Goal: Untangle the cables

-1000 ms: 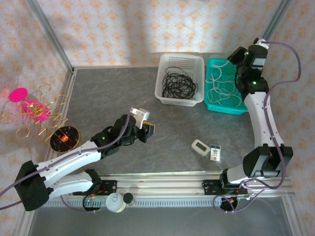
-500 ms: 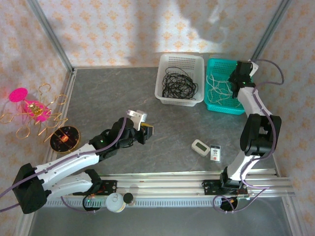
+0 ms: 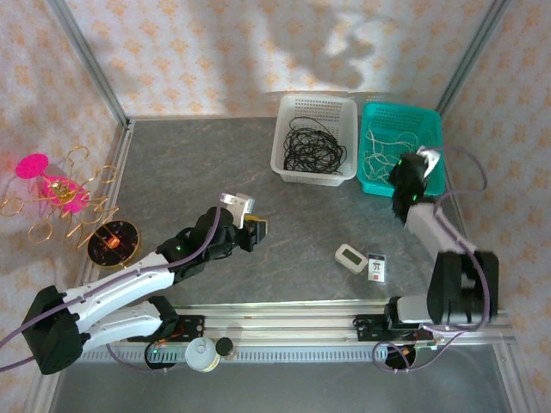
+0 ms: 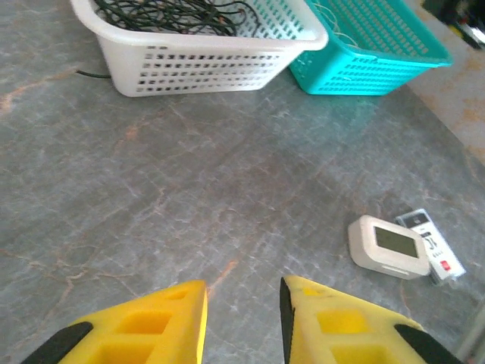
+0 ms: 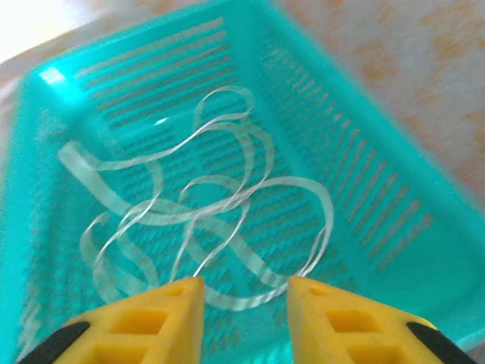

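A white basket (image 3: 315,178) and a teal basket (image 3: 403,108) stood close side by side at the far edge of the grey table (image 3: 189,172), toward its right corner. Nearer the near edge lay a small white clock (image 3: 351,257), with a small card (image 3: 376,268) just beside it. At the left edge were a round black disc (image 3: 113,241) and a pink ornament (image 3: 33,165).

one white basket (image 3: 317,97), one teal basket (image 3: 401,107), one timer (image 3: 350,258)

White arm shells (image 3: 112,292), black joints (image 3: 461,288), purple wires (image 3: 17,327); yellow pincer fingers (image 4: 151,326), black-tipped.
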{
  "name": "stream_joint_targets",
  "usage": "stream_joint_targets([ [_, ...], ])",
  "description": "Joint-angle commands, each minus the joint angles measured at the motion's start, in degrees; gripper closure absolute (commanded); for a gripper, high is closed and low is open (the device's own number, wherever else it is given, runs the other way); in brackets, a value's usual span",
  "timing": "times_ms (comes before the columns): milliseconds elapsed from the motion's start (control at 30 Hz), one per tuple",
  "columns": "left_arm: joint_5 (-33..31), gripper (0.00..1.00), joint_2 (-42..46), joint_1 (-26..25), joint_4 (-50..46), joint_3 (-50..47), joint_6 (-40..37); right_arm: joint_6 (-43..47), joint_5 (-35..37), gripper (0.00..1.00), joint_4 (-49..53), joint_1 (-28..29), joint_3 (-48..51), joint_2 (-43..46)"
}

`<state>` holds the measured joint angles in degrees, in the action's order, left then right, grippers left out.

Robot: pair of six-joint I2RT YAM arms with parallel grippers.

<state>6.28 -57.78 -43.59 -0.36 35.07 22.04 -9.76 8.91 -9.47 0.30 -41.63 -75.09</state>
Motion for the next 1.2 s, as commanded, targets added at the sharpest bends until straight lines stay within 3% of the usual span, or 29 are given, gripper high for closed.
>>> stream_joint_targets([
  [0, -4.47, 0.65, 0.24, 2.37, 2.57, -0.74, -0.55, 6.27, -5.15, 0.56, -27.06, 2.57, 16.83, 6.63],
  [67, -5.77, 0.65, 1.13, 4.38, 2.38, -1.41, -1.10, 9.63, -5.73, 0.44, -39.83, 2.61, 24.96, 7.06],
  [133, -7.57, 0.64, 2.65, 6.33, 2.87, -2.68, -1.80, 11.10, -5.63, 0.39, -44.21, 2.54, 27.51, 5.00],
  [267, -16.06, 0.55, 6.05, 11.21, 6.25, -6.12, -3.15, 11.47, -8.78, 0.36, -54.19, 2.26, 28.36, -3.80],
  [367, -25.68, 0.45, 7.53, 15.46, 8.73, -8.31, -3.52, 11.48, -8.58, 0.33, -54.94, 1.38, 26.97, -7.28],
  [467, -31.68, 0.43, 7.94, 22.05, 12.88, -10.45, -6.35, 11.11, -8.72, 0.24, -74.36, 0.94, 33.46, -13.73],
  [533, -33.37, 0.40, 7.44, 26.62, 18.26, -12.72, -8.91, 10.90, -8.83, 0.15, -66.31, 0.85, 32.48, -10.36],
  [567, -32.32, 0.37, 6.50, 29.11, 22.83, -14.36, -11.93, 11.07, -8.75, 0.03, -68.40, 0.93, 32.27, -11.74],
  [600, -31.52, 0.33, 5.30, 30.95, 27.46, -16.44, -14.49, 11.08, -8.62, 0.00, -68.99, 1.02, 32.03, -12.58],
  [667, -29.98, 0.25, 1.18, 34.83, 39.78, -20.75, -16.85, 11.22, -8.88, 0.00, -60.36, 1.03, 28.29, -11.74],
  [800, -18.92, 0.23, -11.41, 40.88, 63.37, -26.51, -14.86, 11.95, -8.38, 0.00, -62.14, 1.65, 28.78, -12.00],
  [867, -17.76, 0.25, -18.16, 41.37, 68.89, -25.63, -17.55, 11.91, -8.27, 0.00, -61.69, 1.77, 28.66, -12.08],
  [933, -15.54, 0.26, -18.42, 41.61, 62.26, -22.12, -18.84, 11.92, -8.23, 0.00, -61.29, 1.73, 28.20, -12.50],
  [1167, -12.64, 0.25, -30.93, 44.11, 85.21, -26.54, -19.16, 11.87, -8.37, 0.00, -61.80, 1.64, 28.62, -12.14],
])
